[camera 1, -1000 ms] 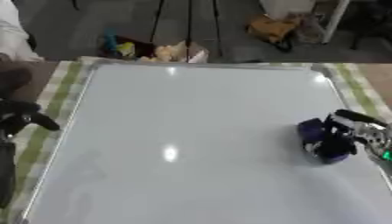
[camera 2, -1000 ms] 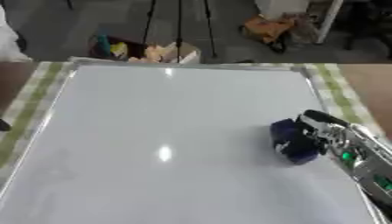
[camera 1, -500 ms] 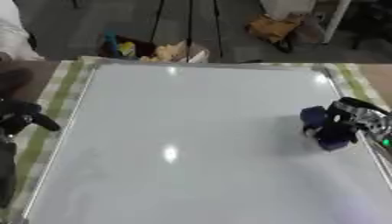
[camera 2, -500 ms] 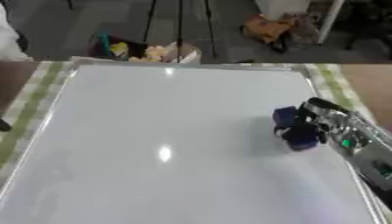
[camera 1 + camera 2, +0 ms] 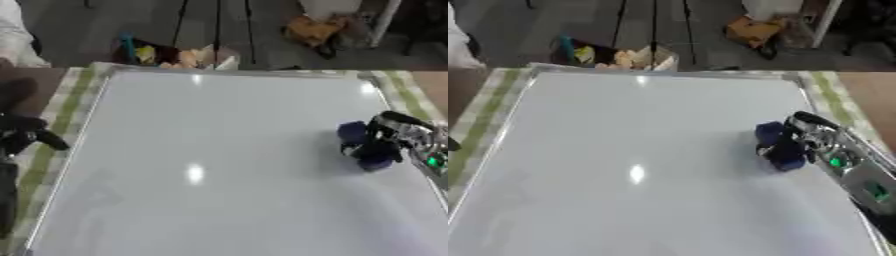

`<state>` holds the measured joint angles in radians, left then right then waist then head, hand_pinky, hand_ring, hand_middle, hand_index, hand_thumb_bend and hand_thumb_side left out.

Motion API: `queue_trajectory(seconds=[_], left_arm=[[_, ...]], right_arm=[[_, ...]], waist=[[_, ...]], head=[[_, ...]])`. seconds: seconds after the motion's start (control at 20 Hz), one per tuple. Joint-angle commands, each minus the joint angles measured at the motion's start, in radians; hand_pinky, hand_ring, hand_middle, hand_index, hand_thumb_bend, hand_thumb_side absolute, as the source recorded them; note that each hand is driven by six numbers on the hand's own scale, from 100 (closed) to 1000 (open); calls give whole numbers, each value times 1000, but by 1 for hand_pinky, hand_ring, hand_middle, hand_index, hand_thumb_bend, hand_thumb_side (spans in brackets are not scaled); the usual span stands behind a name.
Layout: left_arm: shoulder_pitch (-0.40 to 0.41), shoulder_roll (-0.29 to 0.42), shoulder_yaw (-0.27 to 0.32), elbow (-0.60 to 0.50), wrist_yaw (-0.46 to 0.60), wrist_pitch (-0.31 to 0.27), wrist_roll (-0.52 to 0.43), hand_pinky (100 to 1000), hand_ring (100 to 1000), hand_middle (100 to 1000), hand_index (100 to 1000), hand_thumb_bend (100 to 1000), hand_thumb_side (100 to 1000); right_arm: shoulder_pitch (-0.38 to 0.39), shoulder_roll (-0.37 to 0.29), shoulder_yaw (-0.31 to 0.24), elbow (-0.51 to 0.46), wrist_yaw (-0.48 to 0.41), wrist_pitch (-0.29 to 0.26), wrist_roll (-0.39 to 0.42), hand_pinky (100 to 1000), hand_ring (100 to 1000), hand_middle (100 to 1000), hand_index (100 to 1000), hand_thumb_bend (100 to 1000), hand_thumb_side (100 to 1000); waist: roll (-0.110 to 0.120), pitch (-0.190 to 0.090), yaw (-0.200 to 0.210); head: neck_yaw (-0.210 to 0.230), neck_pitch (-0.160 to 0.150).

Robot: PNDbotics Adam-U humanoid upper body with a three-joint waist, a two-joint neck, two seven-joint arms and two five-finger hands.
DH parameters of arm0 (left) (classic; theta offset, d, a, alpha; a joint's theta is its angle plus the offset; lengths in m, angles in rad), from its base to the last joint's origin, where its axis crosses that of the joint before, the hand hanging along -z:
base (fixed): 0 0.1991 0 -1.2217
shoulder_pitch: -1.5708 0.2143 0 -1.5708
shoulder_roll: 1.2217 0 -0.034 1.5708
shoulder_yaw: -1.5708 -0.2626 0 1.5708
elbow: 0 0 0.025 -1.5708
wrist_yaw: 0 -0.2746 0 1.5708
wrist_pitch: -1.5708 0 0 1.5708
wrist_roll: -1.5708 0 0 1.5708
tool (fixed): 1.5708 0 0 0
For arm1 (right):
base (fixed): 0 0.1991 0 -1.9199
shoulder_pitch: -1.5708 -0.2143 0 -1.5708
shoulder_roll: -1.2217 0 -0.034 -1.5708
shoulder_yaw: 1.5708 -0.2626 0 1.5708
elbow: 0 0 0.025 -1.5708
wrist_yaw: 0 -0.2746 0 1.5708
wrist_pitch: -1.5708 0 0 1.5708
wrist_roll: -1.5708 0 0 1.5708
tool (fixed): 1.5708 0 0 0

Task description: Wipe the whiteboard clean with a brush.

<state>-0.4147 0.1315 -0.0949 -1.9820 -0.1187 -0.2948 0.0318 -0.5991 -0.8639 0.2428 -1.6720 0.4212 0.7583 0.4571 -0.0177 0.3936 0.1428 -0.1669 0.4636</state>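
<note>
On the right side of the big white board with a silver metal frame (image 5: 219,150), the robot's right hand (image 5: 802,142) is holding a small dark blue brush (image 5: 779,145). Its black fingers are curling round the brush, and the brush is touching the white surface close to the right edge of the frame. A silver arm with little green lights is reaching in from the lower right behind that hand. At the far left edge, off the board, the robot's left hand (image 5: 22,136) is resting over the green and white striped cloth (image 5: 52,125) that is covering the bench; its black fingers are looking loose and are holding nothing. Beyond the top of the board, a box of yellow and tan things (image 5: 619,56) is sitting on the grey floor.
</note>
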Motion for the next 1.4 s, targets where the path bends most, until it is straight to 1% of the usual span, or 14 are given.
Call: queue_trajectory(seconds=[0.05,0.2,0.3,0.55,0.85,0.95,1.0,1.05,1.1,1.2,1.4], left_arm=[[-8,7,-10,-18,-3,0,-4,464,925,811,625,100,982],[-8,6,-11,-18,-2,1,-7,465,926,811,625,100,982],[-8,5,-11,-18,-1,1,-7,465,926,811,625,100,982],[-7,4,-12,-18,0,2,-9,465,926,811,625,100,983],[-9,3,-13,-18,1,2,-10,465,926,811,625,100,984],[-10,3,-13,-18,1,1,-10,465,926,811,626,100,983],[-11,3,-13,-18,1,1,-10,465,925,811,626,100,982],[-11,3,-13,-18,1,2,-10,465,925,811,626,100,982],[-11,2,-13,-18,1,2,-10,465,925,810,626,100,982],[-12,2,-13,-18,2,2,-10,465,924,810,627,100,981],[-13,1,-14,-18,2,2,-10,466,924,810,627,100,981]], right_arm=[[-23,-17,12,-113,35,91,114,171,364,340,175,100,311],[-38,-10,37,-185,71,82,153,172,364,341,176,100,318],[-49,-3,51,-215,95,78,186,173,365,342,176,100,319],[-73,17,72,-267,125,69,266,174,364,341,176,100,319],[-83,37,101,-311,160,54,322,188,376,354,182,100,335],[-82,43,114,-315,188,46,335,234,415,391,198,100,401],[-81,48,123,-312,204,40,340,242,421,397,202,100,409],[-80,55,130,-307,219,34,345,259,431,407,209,100,436],[-80,62,135,-302,231,28,349,286,451,424,232,100,455],[-80,78,143,-288,249,17,355,325,478,450,257,100,469],[-75,100,159,-262,265,-4,365,360,513,475,272,100,484]], waist=[[-2,-22,1],[-5,-24,3],[-7,-26,5],[-14,-27,10],[-18,-26,13],[-18,-26,16],[-18,-27,18],[-19,-27,21],[-19,-28,23],[-19,-30,26],[-19,-32,27]], head=[[-5,-6],[-8,-6],[-10,-6],[-11,-6],[-12,-6],[-13,-6],[-13,-7],[-14,-7],[-14,-7],[-15,-8],[-15,-9]])
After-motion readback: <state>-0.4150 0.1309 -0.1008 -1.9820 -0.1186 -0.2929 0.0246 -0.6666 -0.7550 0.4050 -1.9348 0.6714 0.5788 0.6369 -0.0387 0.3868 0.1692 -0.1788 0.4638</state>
